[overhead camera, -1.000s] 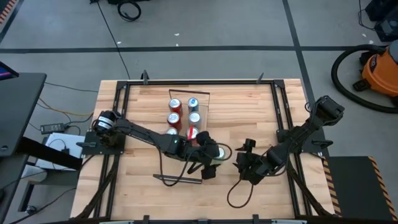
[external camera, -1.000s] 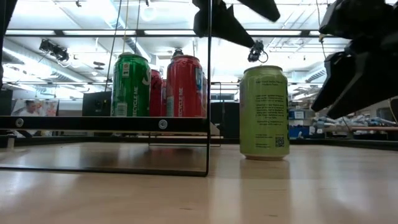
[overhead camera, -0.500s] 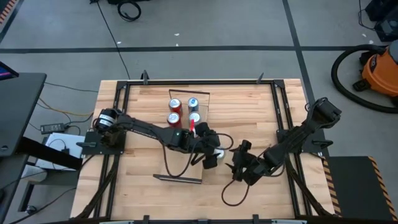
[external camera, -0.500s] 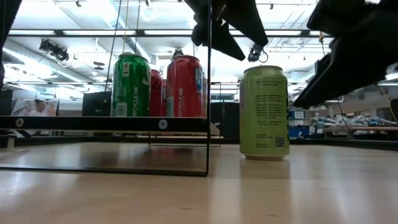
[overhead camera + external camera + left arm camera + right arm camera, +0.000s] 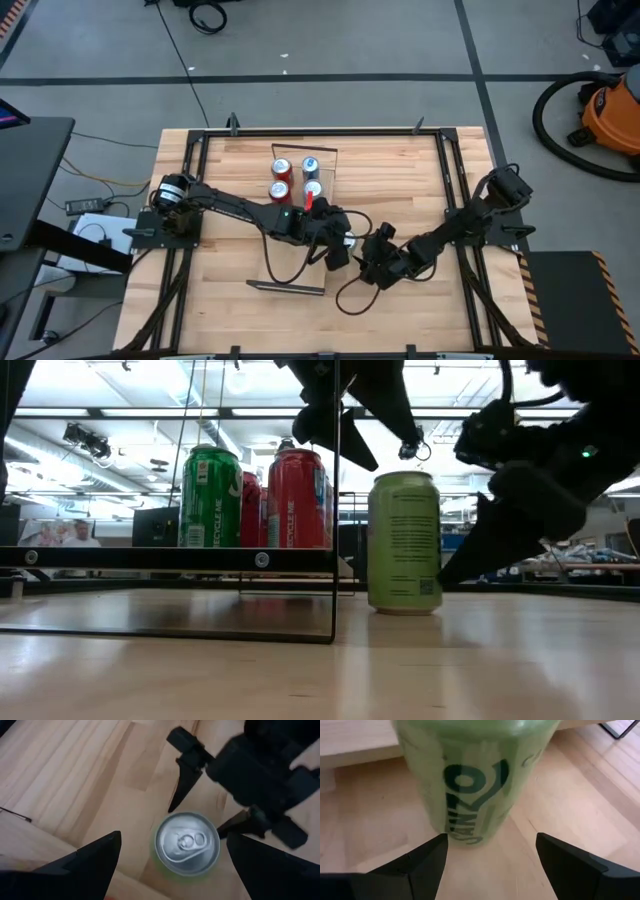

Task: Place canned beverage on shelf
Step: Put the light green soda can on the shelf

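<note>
A light-green can (image 5: 404, 542) stands upright on its base on the tabletop, just right of the shelf (image 5: 150, 558). The shelf's near end rail (image 5: 288, 288) shows in the high view. My left gripper (image 5: 174, 837) hovers open above the can's top (image 5: 186, 842), one finger to each side. My right gripper (image 5: 491, 839) is open and low at the can's right side, its fingers slanting down toward the can, which is ahead of them. A green can (image 5: 210, 500) and a red can (image 5: 296, 500) stand on the shelf. My right gripper comes slanting down from the table's right, and one fingertip (image 5: 455, 565) reaches the can's lower right wall (image 5: 436, 575). I cannot tell whether it touches. My left gripper touches nothing.
Several more cans (image 5: 296, 178) stand in two rows on the shelf's far half. The shelf's black upright rail (image 5: 335, 510) stands just left of the light-green can. Black frame rails (image 5: 452, 190) run along the table's sides. Bare wood (image 5: 400, 180) lies beyond the can.
My right gripper has moved toward the table's left and come down low beside the light-green can. The can, still upright, has slid a little toward the table's left, nearer the shelf. My left gripper has shifted slightly toward the far edge and now hangs over the can.
</note>
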`<state>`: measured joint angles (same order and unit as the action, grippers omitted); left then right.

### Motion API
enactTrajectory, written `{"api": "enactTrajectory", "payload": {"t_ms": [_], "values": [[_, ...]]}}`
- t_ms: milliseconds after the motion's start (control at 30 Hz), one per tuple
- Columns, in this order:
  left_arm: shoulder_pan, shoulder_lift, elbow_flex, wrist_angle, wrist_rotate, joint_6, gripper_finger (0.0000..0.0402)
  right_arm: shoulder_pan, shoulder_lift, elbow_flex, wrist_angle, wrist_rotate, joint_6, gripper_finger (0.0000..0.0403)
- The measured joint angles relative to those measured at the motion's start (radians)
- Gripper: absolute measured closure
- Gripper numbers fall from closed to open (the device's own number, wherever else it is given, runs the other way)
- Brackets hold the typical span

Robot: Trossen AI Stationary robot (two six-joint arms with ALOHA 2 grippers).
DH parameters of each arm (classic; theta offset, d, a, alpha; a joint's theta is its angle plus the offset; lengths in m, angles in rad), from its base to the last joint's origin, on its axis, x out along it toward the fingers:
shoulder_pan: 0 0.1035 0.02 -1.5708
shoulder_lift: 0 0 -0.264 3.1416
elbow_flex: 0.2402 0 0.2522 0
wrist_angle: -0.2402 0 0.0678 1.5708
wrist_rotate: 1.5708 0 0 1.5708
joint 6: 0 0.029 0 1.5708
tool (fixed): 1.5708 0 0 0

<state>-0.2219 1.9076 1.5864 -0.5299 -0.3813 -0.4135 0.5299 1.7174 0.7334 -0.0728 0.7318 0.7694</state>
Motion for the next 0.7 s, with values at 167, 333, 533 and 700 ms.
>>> {"api": "enactTrajectory", "payload": {"t_ms": [167,333,533,700], "values": [[-0.003,0.000,0.000,-0.020,0.000,0.044,0.0028,0.018,-0.048,0.000,-0.021,-0.030,-0.065,0.0089],[-0.003,0.008,0.000,0.002,0.000,0.060,0.0028,0.036,-0.132,0.000,-0.178,-0.098,-0.074,0.0089],[-0.006,0.012,0.000,0.084,-0.022,0.289,0.0028,0.082,-0.190,0.000,-0.357,-0.079,0.017,0.0089],[-0.006,0.012,0.000,0.139,-0.029,0.388,0.0028,0.124,-0.226,0.000,-0.454,-0.032,0.092,0.0089]]}}
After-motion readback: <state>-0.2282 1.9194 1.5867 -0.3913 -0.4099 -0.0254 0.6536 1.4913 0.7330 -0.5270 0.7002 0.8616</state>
